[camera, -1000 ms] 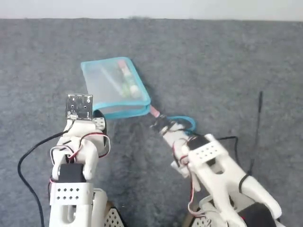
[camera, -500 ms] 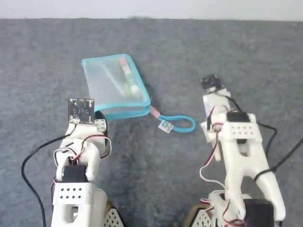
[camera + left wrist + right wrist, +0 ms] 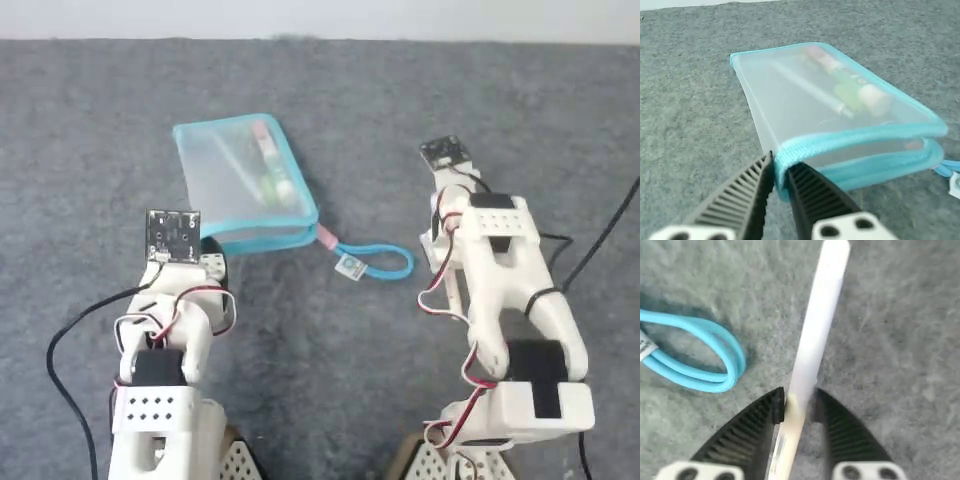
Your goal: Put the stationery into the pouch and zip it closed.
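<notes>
A translucent pouch (image 3: pixel 243 181) with teal trim lies on the grey mat, holding pens and other stationery (image 3: pixel 847 85). Its zip runs along the near edge to a pink pull (image 3: pixel 326 237) with a blue strap loop (image 3: pixel 378 262). My left gripper (image 3: pixel 780 167) is shut on the pouch's teal corner (image 3: pixel 790 150); from above it sits at the pouch's near left corner (image 3: pixel 212 248). My right arm (image 3: pixel 490 250) stands right of the strap. The right gripper (image 3: pixel 799 397) is slightly open around a white pen (image 3: pixel 816 335), with the strap loop (image 3: pixel 715 360) beside it.
A small white tag (image 3: pixel 350 266) hangs on the strap. Cables trail from both arms, one along the right edge (image 3: pixel 610 220). Grey mat (image 3: pixel 330 110) extends to a pale wall at the back.
My right arm left the zip pull, swung right and reached forward. The strap now lies loose on the mat. The left gripper kept its hold on the pouch corner.
</notes>
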